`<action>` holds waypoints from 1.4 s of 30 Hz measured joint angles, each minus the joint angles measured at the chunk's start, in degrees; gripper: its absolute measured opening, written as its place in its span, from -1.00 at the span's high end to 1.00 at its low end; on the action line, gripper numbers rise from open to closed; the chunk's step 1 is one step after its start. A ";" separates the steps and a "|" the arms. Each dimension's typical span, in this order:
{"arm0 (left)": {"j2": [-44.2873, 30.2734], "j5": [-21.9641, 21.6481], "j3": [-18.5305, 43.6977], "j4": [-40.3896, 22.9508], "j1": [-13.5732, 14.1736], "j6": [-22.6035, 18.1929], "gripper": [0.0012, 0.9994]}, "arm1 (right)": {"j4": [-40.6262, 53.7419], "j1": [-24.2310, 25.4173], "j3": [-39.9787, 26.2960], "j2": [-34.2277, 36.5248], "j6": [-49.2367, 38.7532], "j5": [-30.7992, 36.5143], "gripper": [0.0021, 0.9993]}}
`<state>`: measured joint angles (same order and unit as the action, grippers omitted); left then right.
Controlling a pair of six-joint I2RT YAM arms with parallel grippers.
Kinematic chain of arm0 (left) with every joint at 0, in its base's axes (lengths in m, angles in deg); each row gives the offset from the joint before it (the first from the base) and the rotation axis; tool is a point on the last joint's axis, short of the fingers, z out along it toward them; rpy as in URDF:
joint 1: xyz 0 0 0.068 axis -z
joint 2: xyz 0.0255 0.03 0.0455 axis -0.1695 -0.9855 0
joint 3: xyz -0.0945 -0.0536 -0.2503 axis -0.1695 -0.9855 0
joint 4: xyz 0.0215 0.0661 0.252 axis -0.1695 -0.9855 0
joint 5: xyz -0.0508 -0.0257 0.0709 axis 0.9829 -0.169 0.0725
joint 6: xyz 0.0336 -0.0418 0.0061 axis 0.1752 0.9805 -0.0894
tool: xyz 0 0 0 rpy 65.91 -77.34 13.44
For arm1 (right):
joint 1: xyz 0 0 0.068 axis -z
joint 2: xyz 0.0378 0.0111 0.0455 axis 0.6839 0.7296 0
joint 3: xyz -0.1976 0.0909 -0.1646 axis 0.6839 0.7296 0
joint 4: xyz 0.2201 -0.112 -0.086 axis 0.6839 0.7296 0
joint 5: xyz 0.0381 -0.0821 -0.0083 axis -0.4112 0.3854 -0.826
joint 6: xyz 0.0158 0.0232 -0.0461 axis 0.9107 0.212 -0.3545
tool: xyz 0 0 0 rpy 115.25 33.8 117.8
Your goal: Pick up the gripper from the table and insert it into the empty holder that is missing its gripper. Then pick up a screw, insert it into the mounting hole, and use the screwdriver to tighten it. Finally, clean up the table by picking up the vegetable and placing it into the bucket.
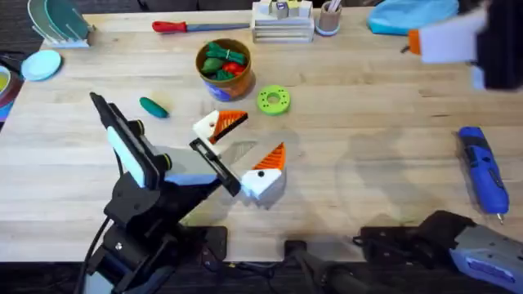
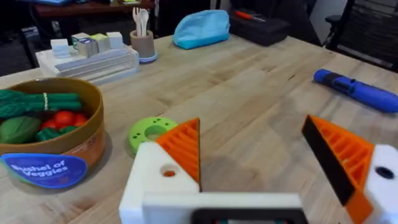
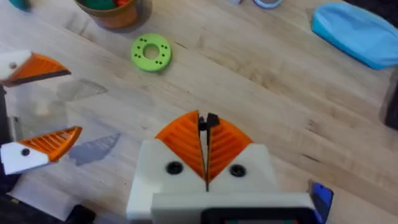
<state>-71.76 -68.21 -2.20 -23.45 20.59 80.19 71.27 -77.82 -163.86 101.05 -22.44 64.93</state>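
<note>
Two arms at a wooden table [image 1: 343,163]. Left gripper [image 1: 249,145] hovers low over the table's middle, fingers spread wide apart, white blocks with orange ribbed pads [image 2: 186,149], nothing between them. Right gripper [image 3: 206,134] is raised high at the far right, close under the overhead camera; its orange pads are pressed together, holding a small black screw at their tips.

Vegetable [image 1: 154,107], dark green and oblong, lies on the bare table left of the bucket [image 1: 224,69], apart from it. Bucket stands toward the far side, heaped with green and red toy vegetables [image 2: 37,115]. Lime-green ring disc [image 1: 273,100] sits just right of the bucket, near the left gripper's pads. Screwdriver [image 1: 483,169], blue, lies flat near the right edge, well apart from both grippers. Red-handled tool [image 1: 184,27] lies along the far edge.
</note>
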 joint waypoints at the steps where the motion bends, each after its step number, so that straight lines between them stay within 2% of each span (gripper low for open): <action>1: 0.01 0.00 0.00 0.01 0.00 0.01 -0.99 | -0.51 0.00 1.58 -1.45 0.50 0.25 0.99; 5: 0.02 0.00 0.00 0.00 0.00 0.00 -0.99 | -6.71 0.04 9.23 -5.91 2.31 -0.43 0.99; 9: 0.02 0.00 0.00 0.02 0.00 0.00 -0.98 | -16.70 0.04 17.12 -7.11 3.11 -4.75 0.99; 13: 0.00 0.00 0.00 0.00 0.00 0.00 -0.99 | -25.26 0.04 22.75 -4.87 3.39 -12.33 0.99; 14: 0.00 0.00 0.00 0.00 0.00 0.00 -0.99 | -29.44 -0.23 23.84 -1.78 3.25 -18.53 0.99; 19: 0.00 0.00 0.00 0.00 0.00 0.00 -0.99 | -35.78 -5.52 23.88 2.06 0.97 -24.71 0.99; 25: 0.00 0.00 0.00 0.00 0.00 0.00 -0.99 | -39.74 -13.20 23.88 3.71 0.56 -25.56 0.99; 31: 0.01 0.00 0.00 0.01 0.00 0.00 -0.99 | -39.86 -15.72 22.92 6.59 3.59 -25.56 0.99; 37: 0.02 0.00 0.00 0.00 0.00 0.00 -0.99 | -38.99 -19.15 17.56 13.52 4.17 -25.56 0.99; 42: 0.00 0.45 0.00 0.02 0.00 0.00 -0.99 | -35.67 -20.04 14.18 15.81 3.92 -25.54 0.99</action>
<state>-71.75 -67.76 -2.20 -23.43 20.59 80.19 35.59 -97.87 -149.68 116.86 -18.52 39.39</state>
